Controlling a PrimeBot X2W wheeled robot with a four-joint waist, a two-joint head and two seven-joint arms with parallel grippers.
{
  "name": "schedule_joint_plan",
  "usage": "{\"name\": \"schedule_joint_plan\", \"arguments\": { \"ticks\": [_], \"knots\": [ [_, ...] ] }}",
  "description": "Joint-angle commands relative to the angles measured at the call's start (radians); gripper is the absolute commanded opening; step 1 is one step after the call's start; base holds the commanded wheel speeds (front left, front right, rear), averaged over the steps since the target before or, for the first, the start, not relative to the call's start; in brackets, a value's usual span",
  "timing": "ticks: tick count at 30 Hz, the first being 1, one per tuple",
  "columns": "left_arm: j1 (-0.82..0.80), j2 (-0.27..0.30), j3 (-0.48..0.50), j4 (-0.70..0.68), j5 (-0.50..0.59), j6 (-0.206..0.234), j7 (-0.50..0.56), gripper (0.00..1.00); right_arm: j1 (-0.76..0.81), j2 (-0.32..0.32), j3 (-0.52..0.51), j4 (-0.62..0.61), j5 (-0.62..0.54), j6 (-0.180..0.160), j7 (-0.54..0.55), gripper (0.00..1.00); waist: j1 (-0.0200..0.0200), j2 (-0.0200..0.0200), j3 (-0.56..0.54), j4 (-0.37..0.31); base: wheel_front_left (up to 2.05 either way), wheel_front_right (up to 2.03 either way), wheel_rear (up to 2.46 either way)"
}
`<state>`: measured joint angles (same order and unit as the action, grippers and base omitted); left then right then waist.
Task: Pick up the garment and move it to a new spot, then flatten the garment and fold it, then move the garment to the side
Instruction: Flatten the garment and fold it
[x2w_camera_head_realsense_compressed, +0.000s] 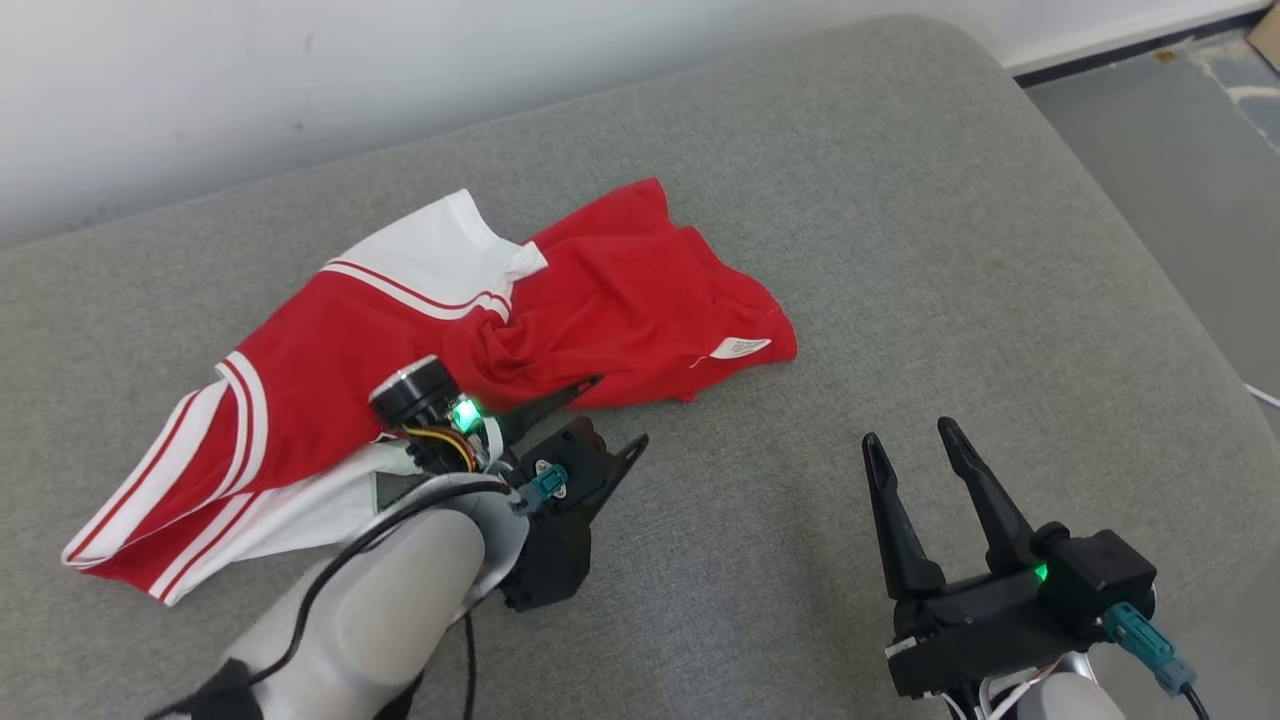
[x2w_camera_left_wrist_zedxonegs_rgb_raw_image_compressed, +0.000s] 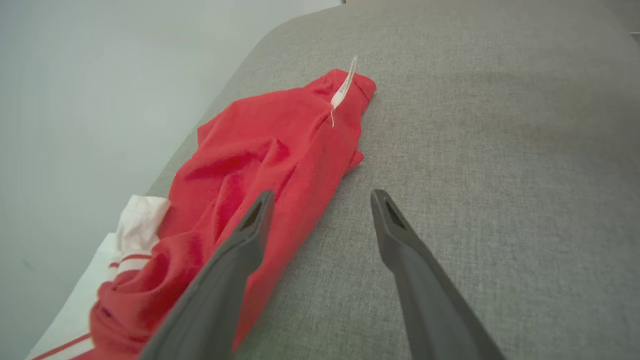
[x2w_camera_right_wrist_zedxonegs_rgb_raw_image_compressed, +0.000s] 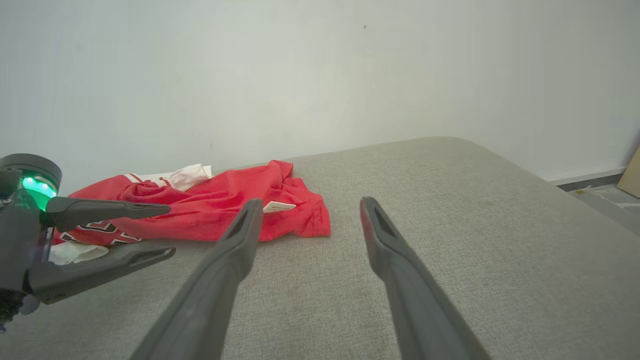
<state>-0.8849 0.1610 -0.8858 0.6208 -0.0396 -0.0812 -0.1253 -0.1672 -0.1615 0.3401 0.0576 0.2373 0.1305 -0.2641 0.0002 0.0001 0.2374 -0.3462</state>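
Observation:
The garment (x2w_camera_head_realsense_compressed: 560, 310) is a red shirt with white striped sleeves, lying crumpled on the grey cushion at the middle left. A white label (x2w_camera_head_realsense_compressed: 740, 347) shows near its right hem. My left gripper (x2w_camera_head_realsense_compressed: 618, 412) is open at the garment's near edge, one finger over the red cloth and the other over bare cushion (x2w_camera_left_wrist_zedxonegs_rgb_raw_image_compressed: 320, 200). It holds nothing. My right gripper (x2w_camera_head_realsense_compressed: 910, 433) stands open to the right, apart from the garment, with nothing between its fingers. In the right wrist view the garment (x2w_camera_right_wrist_zedxonegs_rgb_raw_image_compressed: 225, 210) lies ahead to the left, with the left gripper (x2w_camera_right_wrist_zedxonegs_rgb_raw_image_compressed: 167, 232) at the left edge.
The grey cushion (x2w_camera_head_realsense_compressed: 900, 230) spreads bare to the right and front of the garment. A pale wall (x2w_camera_head_realsense_compressed: 300, 70) runs behind it. Grey floor (x2w_camera_head_realsense_compressed: 1190, 170) drops off past the cushion's rounded right edge.

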Motion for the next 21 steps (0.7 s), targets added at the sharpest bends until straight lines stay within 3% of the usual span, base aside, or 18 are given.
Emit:
{"name": "schedule_joint_plan", "arguments": {
  "ticks": [1, 4, 5, 6, 8, 10, 21],
  "knots": [
    [-0.025, 0.002, -0.008, 0.009, 0.020, 0.004, -0.008, 1.00, -0.010, 0.003, 0.000, -0.003, 0.004, 0.000, -0.001, 1.00, -0.0002, -0.0001, 0.017, -0.016, 0.00, 0.00, 0.00],
    [-0.048, -0.011, -0.031, 0.041, 0.050, 0.021, -0.040, 1.00, -0.018, 0.009, -0.002, -0.004, 0.007, 0.000, -0.001, 1.00, -0.0002, -0.0001, 0.030, -0.023, 0.00, 0.00, 0.00],
    [-0.056, -0.013, -0.038, 0.051, 0.060, 0.027, -0.048, 0.78, -0.021, 0.012, -0.003, -0.005, 0.007, 0.000, -0.001, 1.00, -0.0002, -0.0001, 0.034, -0.024, 0.00, 0.00, 0.00],
    [-0.063, -0.014, -0.041, 0.062, 0.065, 0.032, -0.055, 0.48, -0.023, 0.014, -0.002, -0.006, 0.008, 0.000, -0.001, 1.00, -0.0002, -0.0001, 0.039, -0.026, 0.00, 0.00, 0.00],
    [-0.079, -0.018, -0.050, 0.087, 0.074, 0.041, -0.069, 0.39, -0.028, 0.017, -0.003, -0.007, 0.009, 0.000, -0.001, 1.00, -0.0002, -0.0001, 0.048, -0.028, 0.00, 0.00, 0.00],
    [-0.094, -0.021, -0.057, 0.107, 0.085, 0.052, -0.088, 0.00, -0.029, 0.019, -0.005, -0.008, 0.010, 0.000, -0.001, 1.00, -0.0002, -0.0001, 0.056, -0.030, 0.00, 0.00, 0.00],
    [-0.160, -0.029, -0.064, 0.151, 0.091, 0.094, -0.138, 0.00, -0.043, 0.026, -0.019, -0.006, 0.010, 0.000, -0.001, 1.00, -0.0002, -0.0001, 0.072, -0.027, 0.00, 0.00, 0.00]
  ]
}}
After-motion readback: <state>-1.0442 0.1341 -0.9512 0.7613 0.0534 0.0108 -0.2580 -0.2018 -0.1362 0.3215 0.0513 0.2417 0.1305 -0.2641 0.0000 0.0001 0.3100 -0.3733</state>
